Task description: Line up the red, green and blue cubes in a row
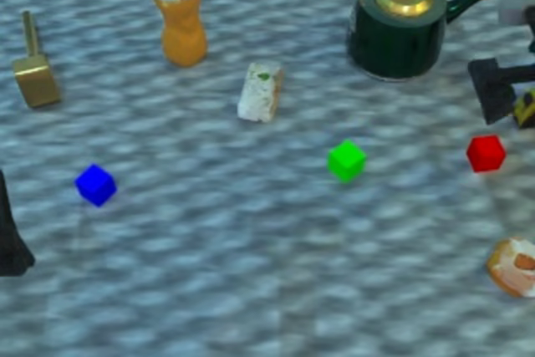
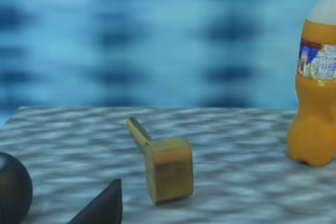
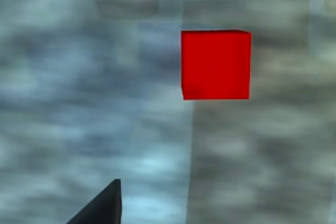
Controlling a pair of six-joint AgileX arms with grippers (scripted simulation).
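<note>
— Where do we stand with the cubes?

— The red cube (image 1: 486,154) sits at the frame's right, the green cube (image 1: 346,160) mid-right, the blue cube (image 1: 95,185) far left — well apart. Our right gripper (image 1: 501,89) hovers near red; whether its fingers are spread or closed we cannot tell. The left gripper (image 1: 10,240) waits at the left edge, likewise unclear.

— How do we grasp well?

— We centre over red, square to its faces, then descend.

— Obstacles?

— The kettle (image 1: 401,27) and the bread (image 1: 512,267) stand clear of red.
</note>
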